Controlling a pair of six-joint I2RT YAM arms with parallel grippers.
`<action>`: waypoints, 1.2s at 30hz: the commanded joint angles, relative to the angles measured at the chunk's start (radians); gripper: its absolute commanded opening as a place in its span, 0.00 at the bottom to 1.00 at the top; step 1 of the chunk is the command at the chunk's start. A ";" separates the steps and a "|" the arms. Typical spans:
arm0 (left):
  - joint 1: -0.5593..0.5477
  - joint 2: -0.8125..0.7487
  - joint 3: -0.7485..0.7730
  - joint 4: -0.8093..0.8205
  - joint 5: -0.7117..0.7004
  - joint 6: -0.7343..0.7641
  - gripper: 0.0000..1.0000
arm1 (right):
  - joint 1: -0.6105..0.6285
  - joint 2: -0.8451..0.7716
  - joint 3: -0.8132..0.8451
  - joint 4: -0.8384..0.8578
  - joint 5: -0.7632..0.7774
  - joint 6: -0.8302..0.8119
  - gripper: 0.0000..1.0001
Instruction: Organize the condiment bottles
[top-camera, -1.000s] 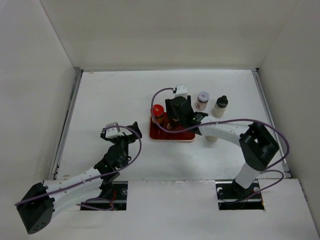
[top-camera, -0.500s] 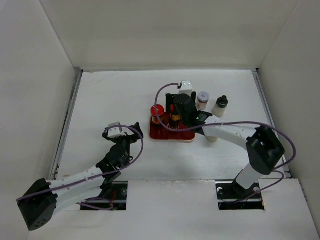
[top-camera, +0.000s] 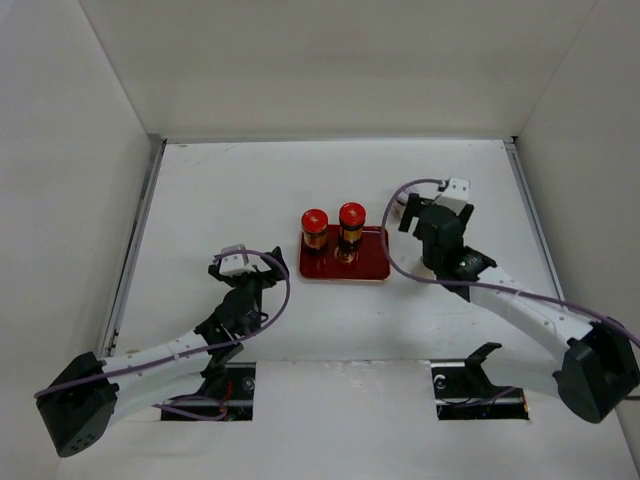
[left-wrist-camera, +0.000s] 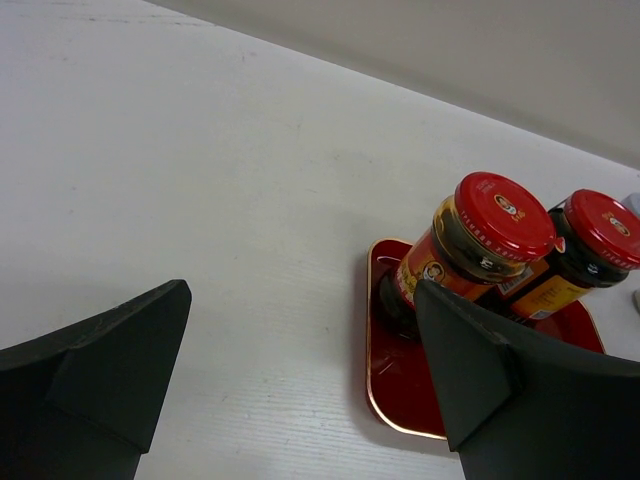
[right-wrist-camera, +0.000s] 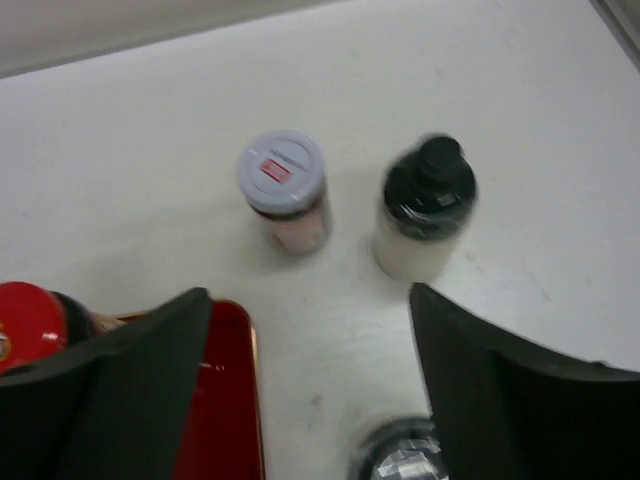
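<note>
Two red-capped amber bottles with yellow labels (top-camera: 315, 224) (top-camera: 351, 217) stand side by side on the back of the flat red tray (top-camera: 362, 266). They also show in the left wrist view (left-wrist-camera: 480, 240) (left-wrist-camera: 585, 250). My right gripper (top-camera: 414, 216) is open and empty to the right of the tray. In the right wrist view a grey-capped bottle (right-wrist-camera: 283, 190) and a black-capped pale bottle (right-wrist-camera: 425, 205) stand just beyond its open fingers (right-wrist-camera: 308, 300). A silvery cap (right-wrist-camera: 402, 455) shows at the bottom edge. My left gripper (top-camera: 268, 266) is open and empty left of the tray (left-wrist-camera: 300, 295).
The tray's gold-rimmed left edge (left-wrist-camera: 385, 400) lies just right of my left gripper. White walls enclose the table on three sides. In the top view my right wrist hides the pale bottles.
My right gripper let go of the second red-capped bottle on the tray and swung right, over the pale bottles. The left arm barely shifted.
</note>
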 joint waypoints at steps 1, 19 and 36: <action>-0.001 0.001 0.028 0.050 0.015 -0.002 0.96 | 0.009 -0.110 -0.075 -0.085 0.134 0.013 0.99; 0.019 0.028 0.028 0.074 0.035 -0.006 0.96 | 0.011 -0.159 -0.204 -0.145 -0.039 0.145 0.88; 0.025 0.053 0.022 0.094 0.022 -0.014 1.00 | 0.162 0.078 0.093 0.137 0.015 -0.030 0.58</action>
